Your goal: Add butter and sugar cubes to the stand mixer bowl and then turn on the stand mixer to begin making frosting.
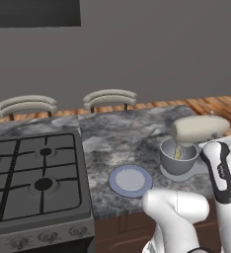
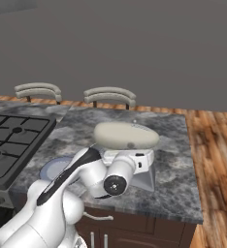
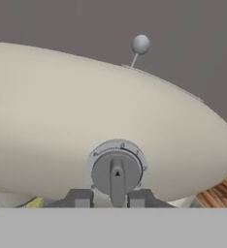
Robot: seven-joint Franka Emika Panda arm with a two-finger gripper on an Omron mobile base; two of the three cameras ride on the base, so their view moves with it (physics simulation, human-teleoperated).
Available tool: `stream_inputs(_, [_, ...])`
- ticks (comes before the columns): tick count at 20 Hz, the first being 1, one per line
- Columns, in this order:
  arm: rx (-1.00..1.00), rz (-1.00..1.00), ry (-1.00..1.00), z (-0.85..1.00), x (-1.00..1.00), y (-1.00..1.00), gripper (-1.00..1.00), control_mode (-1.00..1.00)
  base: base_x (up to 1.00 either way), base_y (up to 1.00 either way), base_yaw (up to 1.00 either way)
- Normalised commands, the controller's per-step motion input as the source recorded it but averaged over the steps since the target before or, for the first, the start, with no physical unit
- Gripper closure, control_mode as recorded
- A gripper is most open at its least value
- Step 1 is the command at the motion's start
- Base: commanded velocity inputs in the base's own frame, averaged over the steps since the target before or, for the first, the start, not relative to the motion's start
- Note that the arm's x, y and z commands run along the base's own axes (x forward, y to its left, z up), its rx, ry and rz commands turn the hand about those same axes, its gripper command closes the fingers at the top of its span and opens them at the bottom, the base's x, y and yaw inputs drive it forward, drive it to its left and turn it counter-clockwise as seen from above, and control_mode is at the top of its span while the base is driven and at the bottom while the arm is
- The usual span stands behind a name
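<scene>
The stand mixer's cream head (image 3: 86, 121) is right in front of the hand, and it also shows from the base (image 1: 199, 128) (image 2: 126, 135). Its grey speed dial (image 3: 117, 169) has a lever pointing down. My gripper (image 3: 109, 197) straddles that lever, and the dark fingertips (image 3: 79, 197) stand a little apart from it on both sides, so it is open. The grey stand mixer bowl (image 1: 178, 160) sits under the head with the yellow butter (image 1: 177, 152) leaning inside. The sugar cubes are hidden.
A blue-rimmed plate (image 1: 130, 180) lies on the granite counter (image 1: 117, 138) left of the bowl. The gas stove (image 1: 33, 178) lies further left. Two chair backs (image 1: 110, 98) stand beyond the counter. A ball-tipped lever (image 3: 140, 44) rises from the mixer head.
</scene>
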Motion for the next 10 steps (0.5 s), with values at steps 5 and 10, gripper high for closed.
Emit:
stream_inputs(5, [0.16,0.0,-0.02,0.66,0.0,0.0,1.0,-1.0,0.0,0.0,0.0])
stream_inputs(10, [0.14,0.0,-0.02,0.47,-0.01,0.0,1.0,-1.0,0.0,0.0,0.0])
